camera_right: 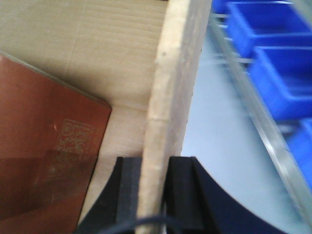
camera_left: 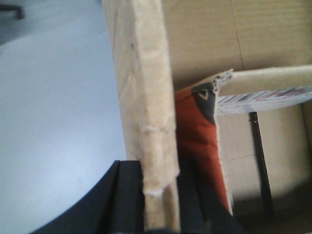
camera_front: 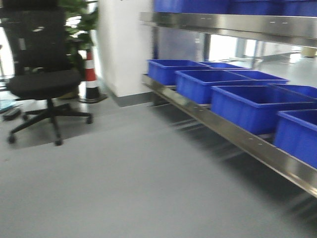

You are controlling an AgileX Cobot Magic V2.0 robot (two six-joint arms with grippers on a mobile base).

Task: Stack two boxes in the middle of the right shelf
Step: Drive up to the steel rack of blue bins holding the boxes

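Box [camera_left: 146, 97] stacking is not yet done.

Front view: the shelf [camera_front: 223, 126] runs from 12 to 4 o'clock. Its tiers carry blue bins [camera_front: 247, 106] with nothing visible inside, and no cardboard.

Left wrist view: the left gripper [camera_left: 158, 209] clamps a box wall at 6 o'clock. A red item [camera_left: 195, 131] lies inside at 4 o'clock.

Right wrist view: the right gripper [camera_right: 156, 195] clamps a wall at 6 o'clock. A red-brown sheet [camera_right: 44, 161] lies inside at 8 o'clock. The bins sit apart at 2 o'clock.

A second box is not seen. Judged left to do: placing and stacking.

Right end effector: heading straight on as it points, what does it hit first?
The cardboard box wall, already clamped in the right end effector, runs straight ahead of it. The blue bins sit off to the side, probably out of line.
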